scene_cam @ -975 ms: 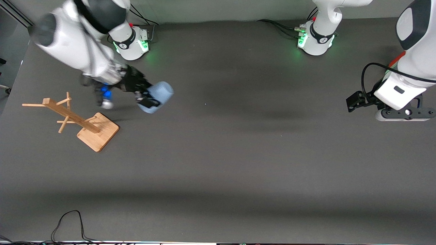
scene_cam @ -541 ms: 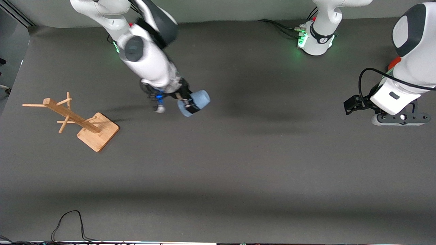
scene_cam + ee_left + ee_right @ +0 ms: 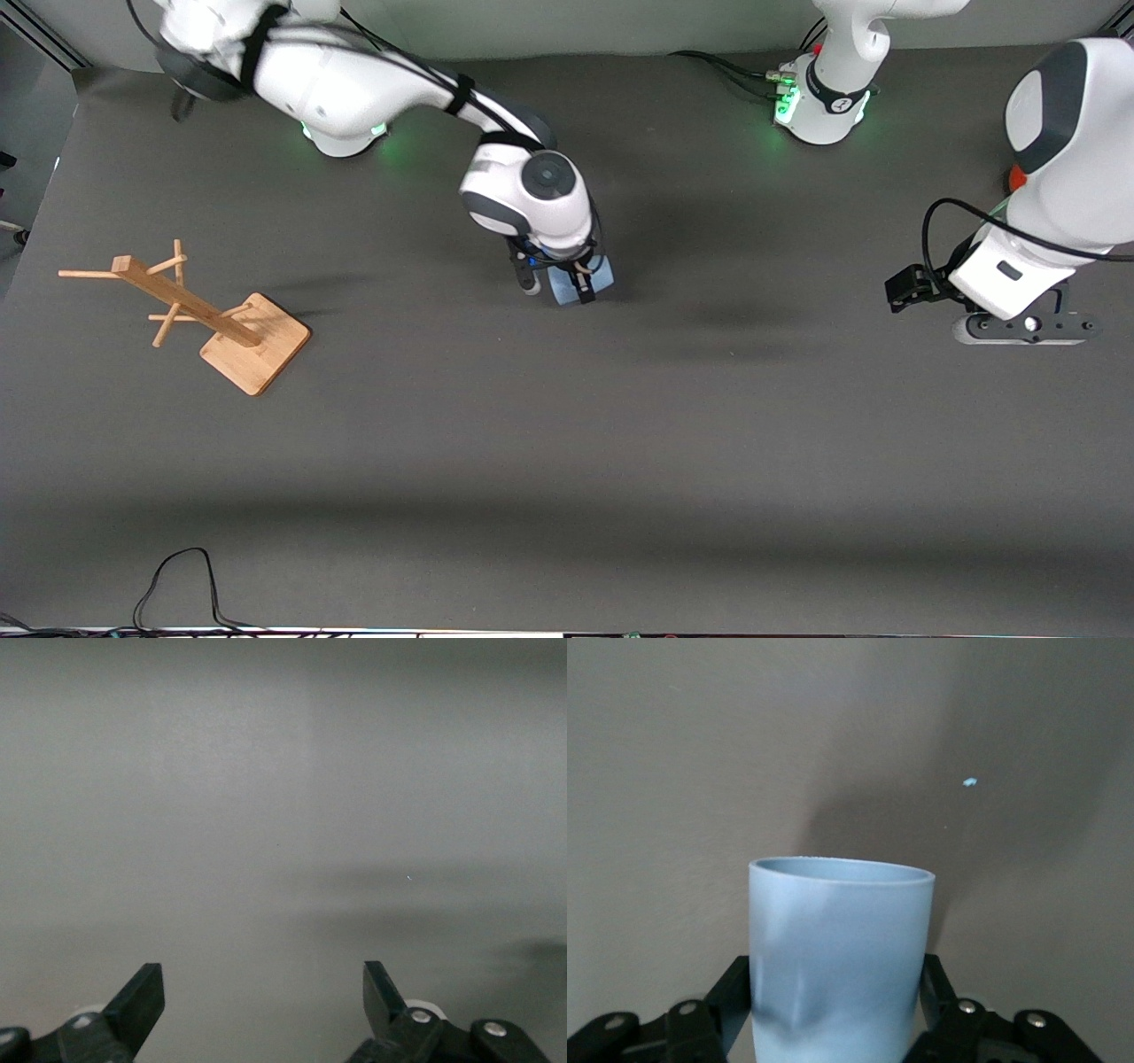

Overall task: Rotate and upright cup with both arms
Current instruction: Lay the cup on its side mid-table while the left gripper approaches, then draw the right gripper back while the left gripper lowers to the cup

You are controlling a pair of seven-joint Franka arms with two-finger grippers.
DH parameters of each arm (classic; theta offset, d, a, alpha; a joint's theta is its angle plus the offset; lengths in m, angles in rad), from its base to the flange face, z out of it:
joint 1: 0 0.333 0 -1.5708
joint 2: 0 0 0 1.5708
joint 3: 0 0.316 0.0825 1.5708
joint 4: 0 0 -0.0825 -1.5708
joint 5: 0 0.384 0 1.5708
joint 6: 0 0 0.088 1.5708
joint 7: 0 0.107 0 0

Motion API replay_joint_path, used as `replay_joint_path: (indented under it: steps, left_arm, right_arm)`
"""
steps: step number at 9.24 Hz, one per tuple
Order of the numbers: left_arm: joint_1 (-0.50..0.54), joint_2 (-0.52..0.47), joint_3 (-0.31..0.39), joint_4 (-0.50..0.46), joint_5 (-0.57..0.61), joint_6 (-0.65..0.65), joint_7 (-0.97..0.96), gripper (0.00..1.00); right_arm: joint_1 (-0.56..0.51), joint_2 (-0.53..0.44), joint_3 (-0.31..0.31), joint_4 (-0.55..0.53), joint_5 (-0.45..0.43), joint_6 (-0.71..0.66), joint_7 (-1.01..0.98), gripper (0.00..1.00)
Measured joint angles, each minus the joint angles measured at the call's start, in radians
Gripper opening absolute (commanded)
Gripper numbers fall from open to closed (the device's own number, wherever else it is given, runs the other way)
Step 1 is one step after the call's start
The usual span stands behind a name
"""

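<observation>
My right gripper [image 3: 579, 289] is shut on the pale-blue cup [image 3: 592, 276] and holds it over the middle of the table, under the arm's white wrist. In the right wrist view the cup [image 3: 840, 948] fills the space between the black fingers [image 3: 733, 981], and its free end points away from the right gripper [image 3: 837, 985] toward the grey tabletop. My left gripper [image 3: 1023, 326] hangs over the left arm's end of the table. In the left wrist view the left gripper [image 3: 263, 985] is open, with only bare tabletop between its fingertips.
A wooden peg rack [image 3: 205, 312] on a square base stands at the right arm's end of the table. A black cable [image 3: 177, 576] loops over the table edge nearest the front camera. A small pale speck [image 3: 970, 781] lies on the mat.
The right arm has swung the cup from beside the wooden rack to over the table's middle, and its wrist now covers most of it. The left arm drifted slightly toward the middle.
</observation>
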Motion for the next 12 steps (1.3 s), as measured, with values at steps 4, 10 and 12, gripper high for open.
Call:
replay_joint_path:
  steps: [4,10,12]
  left_arm:
    - [-0.029,0.057,-0.006,0.006,0.000,0.045,-0.007,1.00]
    - [-0.187,0.230,-0.089,0.170,0.004,0.058,-0.390,1.00]
    - [-0.294,0.404,-0.092,0.342,0.075,0.063,-0.596,1.00]
  right_arm:
    - [-0.014,0.020,0.027,0.085,-0.029,-0.085,0.043,1.00]
    - [-0.174,-0.296,-0.061,0.246,0.442,-0.360,-0.724,1.00]
    - [-0.177,-0.468,-0.297,0.247,0.661,-0.463,-1.110,1.00]
